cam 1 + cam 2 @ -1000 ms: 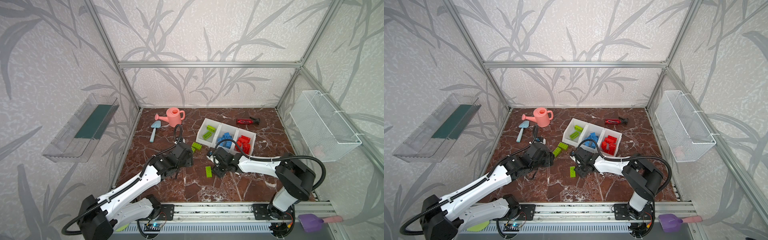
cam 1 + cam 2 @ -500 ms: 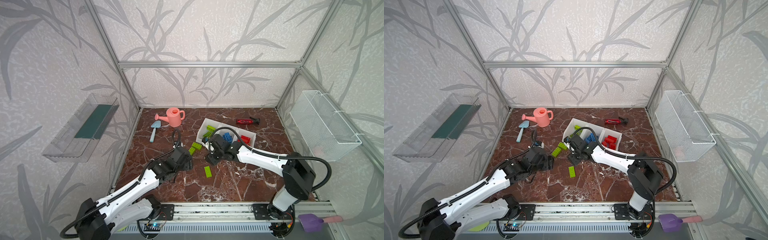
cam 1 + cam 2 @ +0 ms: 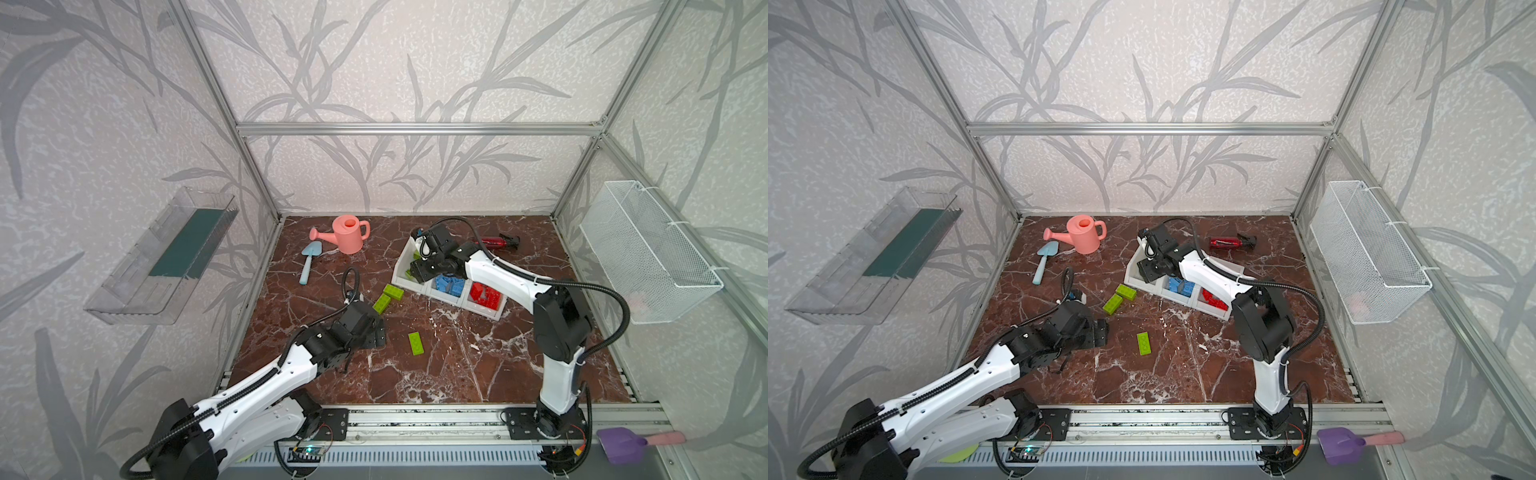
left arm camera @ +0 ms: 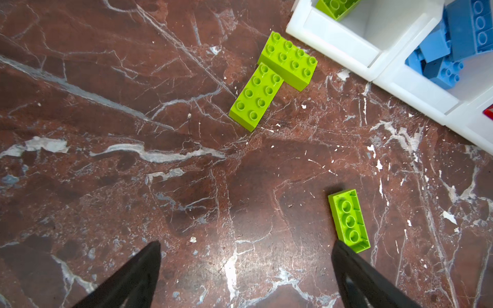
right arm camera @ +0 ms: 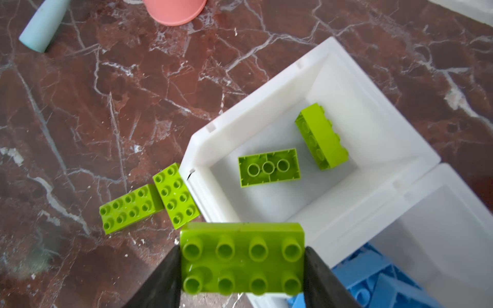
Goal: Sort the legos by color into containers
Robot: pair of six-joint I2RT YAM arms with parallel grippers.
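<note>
My right gripper (image 5: 242,266) is shut on a lime green lego (image 5: 242,258), gripped by its short ends with its studs facing the camera. It hangs over the near corner of the left bin of the white containers (image 5: 256,101), seen in a top view as the right gripper (image 3: 419,270). That bin holds two green legos (image 5: 269,168). The middle bin holds blue legos (image 3: 450,286), the right bin red ones (image 3: 485,296). My left gripper (image 4: 245,248) is open and empty above the floor. Two touching green legos (image 4: 256,97) lie ahead of it, and an upside-down one (image 4: 349,220) lies by its fingertip.
A pink watering can (image 3: 348,233) and a blue trowel (image 3: 308,266) lie at the back left. A dark red spray bottle (image 3: 496,241) lies behind the bins. A wire basket (image 3: 648,257) hangs on the right wall and a clear tray (image 3: 166,257) on the left wall.
My right gripper has carried the green lego from the middle of the floor back to the left bin. My left gripper has drawn back from the two touching legos and opened wide.
</note>
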